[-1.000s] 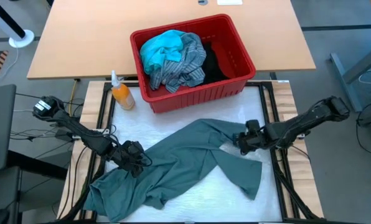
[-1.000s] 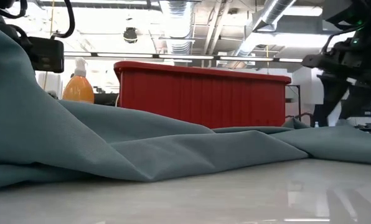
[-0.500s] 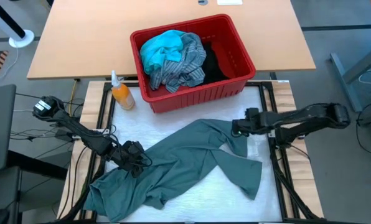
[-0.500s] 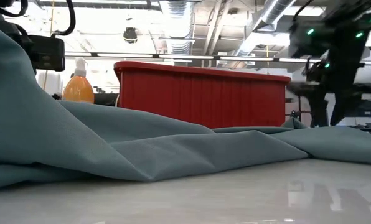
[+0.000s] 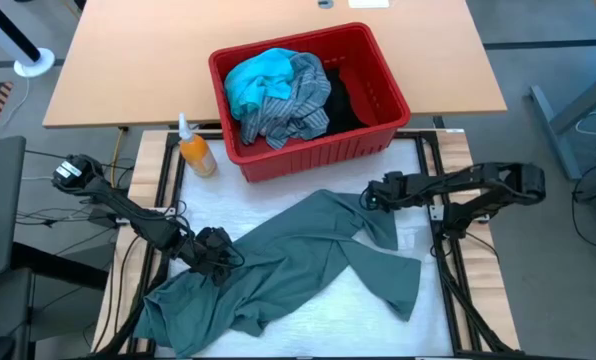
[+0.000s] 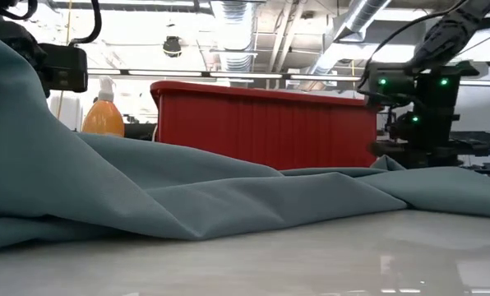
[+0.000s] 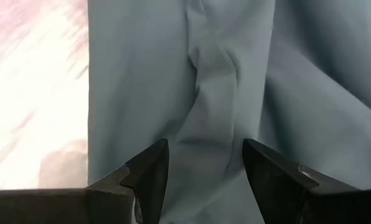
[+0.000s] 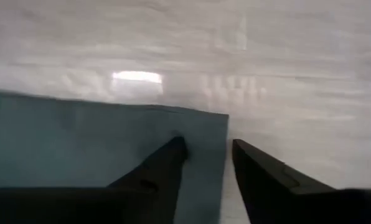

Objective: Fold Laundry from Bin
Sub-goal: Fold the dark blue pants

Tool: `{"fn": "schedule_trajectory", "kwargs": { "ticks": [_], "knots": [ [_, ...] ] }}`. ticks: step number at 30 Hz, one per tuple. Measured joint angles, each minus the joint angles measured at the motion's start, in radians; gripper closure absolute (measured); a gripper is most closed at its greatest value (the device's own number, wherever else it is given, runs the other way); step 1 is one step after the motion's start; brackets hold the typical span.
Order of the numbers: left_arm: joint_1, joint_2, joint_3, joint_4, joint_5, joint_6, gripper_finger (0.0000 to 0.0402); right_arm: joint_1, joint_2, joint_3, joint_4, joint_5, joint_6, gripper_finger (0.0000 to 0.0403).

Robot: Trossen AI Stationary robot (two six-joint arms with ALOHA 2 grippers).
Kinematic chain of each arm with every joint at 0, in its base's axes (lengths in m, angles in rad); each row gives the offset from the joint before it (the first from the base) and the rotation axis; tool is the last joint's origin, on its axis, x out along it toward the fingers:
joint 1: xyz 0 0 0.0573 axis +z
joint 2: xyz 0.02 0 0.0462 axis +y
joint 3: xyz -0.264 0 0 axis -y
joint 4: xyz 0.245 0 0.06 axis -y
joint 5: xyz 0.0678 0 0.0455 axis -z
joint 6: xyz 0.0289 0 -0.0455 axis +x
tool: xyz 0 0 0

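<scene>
A grey-green garment [image 5: 308, 255] lies spread and creased across the white table top. Its left part rises toward my left gripper [image 5: 216, 258], which is part open over it. My right gripper [image 5: 370, 197] is open and low at the garment's far right corner [image 8: 204, 124]. One finger is over the cloth and the other is beside its edge; whether they touch it I cannot tell. Beyond the garment stands the red bin [image 5: 308, 160], holding turquoise [image 5: 253, 80], striped [image 5: 293, 105] and black [image 5: 343, 100] laundry. My left gripper has its two fingers apart over a raised ridge of the grey-green cloth [image 7: 201, 140], in the garment's left part. The fingers slant down at it from the table's left side. The cloth rises toward the fingers [image 6: 15, 90] while the rest lies slack on the table.
An orange spray bottle [image 5: 195, 152] stands left of the bin, at the white surface's far left corner. Black frame rails [image 5: 448, 260] run along both sides of the white surface. A wooden table top [image 5: 138, 60] lies behind the bin.
My right gripper has swung toward the far edge and a little to the left, tipping more downward and sinking. It has gone from over the garment's right side to its far right corner. The garment and my left gripper have kept still.
</scene>
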Motion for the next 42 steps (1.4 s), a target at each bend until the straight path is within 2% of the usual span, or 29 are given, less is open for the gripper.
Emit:
{"fn": "schedule_trajectory", "kwargs": {
  "ticks": [5, 6, 8, 11, 15, 18, 23, 27, 30, 35, 42],
  "knots": [
    [-0.005, 0.0, 0.0, -0.001, -0.005, 0.0, 0.0207, 0.014, -0.06, -0.006, 0.001, 0.042, -0.028, 0.0374],
    [-0.005, 0.0, 0.0, -0.001, -0.005, 0.0, 0.0207, 0.016, -0.078, -0.006, -0.006, 0.057, -0.042, 0.0384],
    [-0.005, 0.0, 0.0, -0.003, -0.005, 0.0, 0.0207, 0.015, -0.116, 0.007, -0.04, 0.089, -0.057, 0.0383],
    [-0.005, 0.0, 0.0, -0.004, -0.006, 0.0, 0.0207, 0.01, -0.167, 0.06, -0.116, 0.193, -0.068, 0.0375],
    [-0.005, 0.0, 0.0, -0.011, -0.007, 0.0, 0.0207, -0.012, -0.197, 0.117, -0.169, 0.325, -0.196, 0.0385],
    [-0.005, 0.0, 0.0, -0.011, -0.007, -0.001, 0.0207, -0.048, -0.197, 0.148, -0.175, 0.367, -0.297, 0.0386],
    [-0.005, 0.0, 0.0, -0.011, 0.009, -0.024, 0.0207, -0.134, -0.19, 0.172, -0.162, 0.424, -0.431, 0.0384],
    [-0.005, 0.0, 0.0, -0.008, 0.04, -0.035, 0.0207, -0.22, -0.19, 0.171, -0.119, 0.424, -0.504, 0.0382],
    [-0.005, 0.0, 0.0, -0.004, 0.059, -0.043, 0.0207, -0.274, -0.19, 0.171, -0.07, 0.376, -0.529, 0.037],
    [-0.005, 0.0, 0.0, -0.002, 0.103, -0.044, 0.0207, -0.338, -0.19, 0.171, -0.034, 0.262, -0.579, 0.0322],
    [-0.005, 0.0, 0.0, 0.001, 0.136, -0.042, 0.0207, -0.338, -0.217, 0.175, -0.07, 0.263, -0.602, 0.0244]
  ]
}}
